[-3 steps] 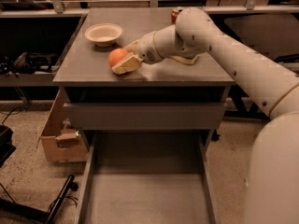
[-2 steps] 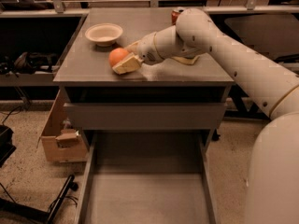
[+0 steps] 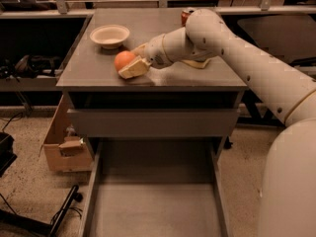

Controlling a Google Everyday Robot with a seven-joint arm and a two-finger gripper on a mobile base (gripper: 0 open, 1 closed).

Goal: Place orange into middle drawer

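The orange (image 3: 123,59) rests on the grey cabinet top (image 3: 94,68), near its front left part. My gripper (image 3: 131,63) is around the orange, one finger (image 3: 132,69) in front of it and the other behind. The white arm reaches in from the right across the top. The middle drawer (image 3: 153,201) is pulled out wide below, showing a flat grey floor and low side walls.
A white bowl (image 3: 109,35) stands at the back left of the top. A red soda can (image 3: 187,14) shows behind the arm. A shut drawer front (image 3: 153,123) sits above the open drawer. A cardboard box (image 3: 61,142) stands on the floor at the left.
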